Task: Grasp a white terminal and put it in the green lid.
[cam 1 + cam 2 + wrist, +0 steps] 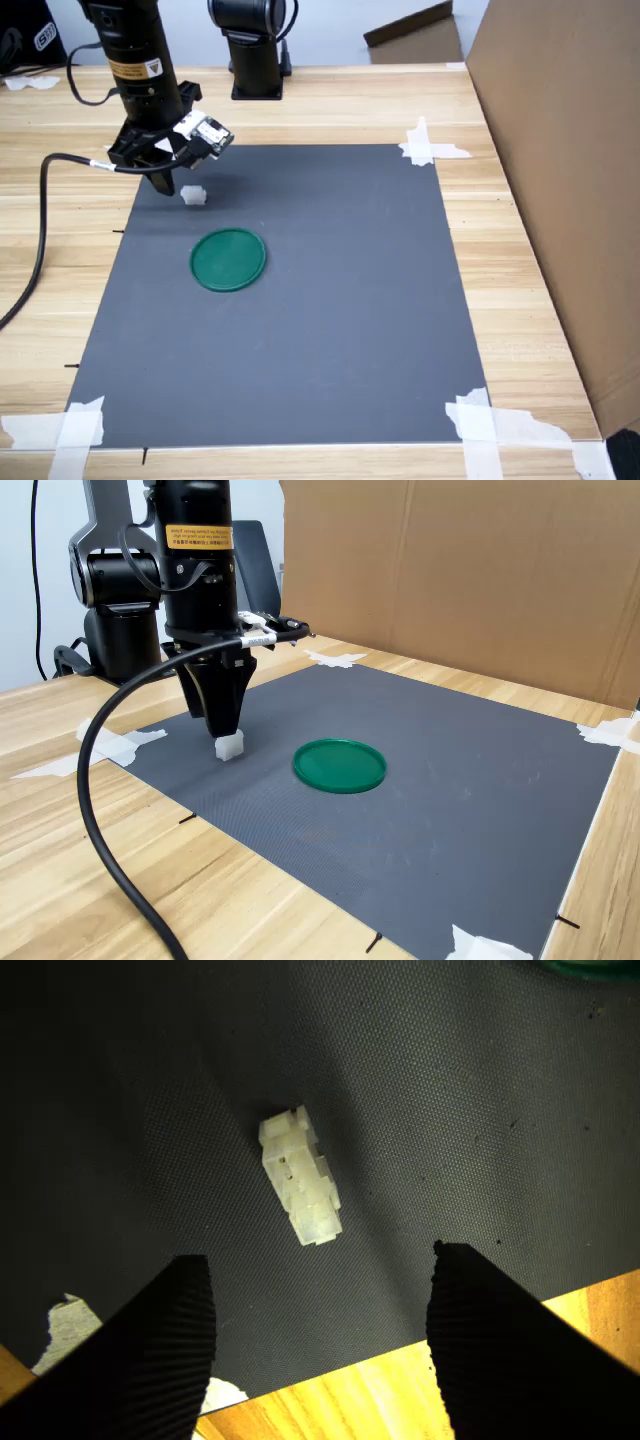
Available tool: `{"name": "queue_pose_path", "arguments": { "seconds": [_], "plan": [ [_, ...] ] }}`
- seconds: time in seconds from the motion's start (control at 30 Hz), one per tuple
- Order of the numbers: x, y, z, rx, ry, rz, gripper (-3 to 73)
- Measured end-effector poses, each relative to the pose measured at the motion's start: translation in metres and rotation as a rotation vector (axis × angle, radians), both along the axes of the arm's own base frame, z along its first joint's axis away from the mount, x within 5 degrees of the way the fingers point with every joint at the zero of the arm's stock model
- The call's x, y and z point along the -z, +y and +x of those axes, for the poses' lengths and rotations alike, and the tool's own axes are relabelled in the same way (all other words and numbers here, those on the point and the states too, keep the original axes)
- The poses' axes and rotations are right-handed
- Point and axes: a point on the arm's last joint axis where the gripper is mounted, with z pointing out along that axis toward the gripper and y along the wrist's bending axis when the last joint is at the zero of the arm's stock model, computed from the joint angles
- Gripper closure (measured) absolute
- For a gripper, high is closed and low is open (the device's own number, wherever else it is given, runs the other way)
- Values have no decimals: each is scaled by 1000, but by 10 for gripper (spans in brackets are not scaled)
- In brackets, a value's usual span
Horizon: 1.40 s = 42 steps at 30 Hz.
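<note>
With your gripper (318, 1350) open just above the white terminal (300, 1177), near the mat's (330, 330) taped corner beside the green lid (228, 259), centre it, then descend and close gently.

Yellow label (133, 70) on arm (198, 550) in both exterior views; print too small to read.

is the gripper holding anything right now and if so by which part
Nothing is held. The gripper is open, and the white terminal lies on the dark mat, clear of both fingers.
</note>
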Motion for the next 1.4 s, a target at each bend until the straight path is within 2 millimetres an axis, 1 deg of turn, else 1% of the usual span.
{"name": "queue_pose_path", "arguments": {
  "seconds": [0.03,0.13,0.27,0.47,0.67,0.7,0.9,0.93,1.03,1.2,1.23,1.3,1.37,1.4],
  "plan": [
    [1,0,1,-10,1,-2,157],
    [2,10,4,-84,9,-31,157],
    [2,29,8,-186,12,-72,157],
    [2,27,8,-207,17,-113,157],
    [17,27,4,-203,52,-107,157],
    [20,27,7,-206,42,-107,157],
    [27,26,11,-211,37,-120,157],
    [31,26,12,-208,50,-116,157],
    [32,26,12,-203,55,-114,158],
    [34,26,12,-191,60,-110,197],
    [36,26,13,-178,64,-106,221],
    [38,25,13,-167,71,-106,244],
    [38,25,12,-157,77,-107,299],
    [38,24,12,-160,81,-116,379]
  ]
}}
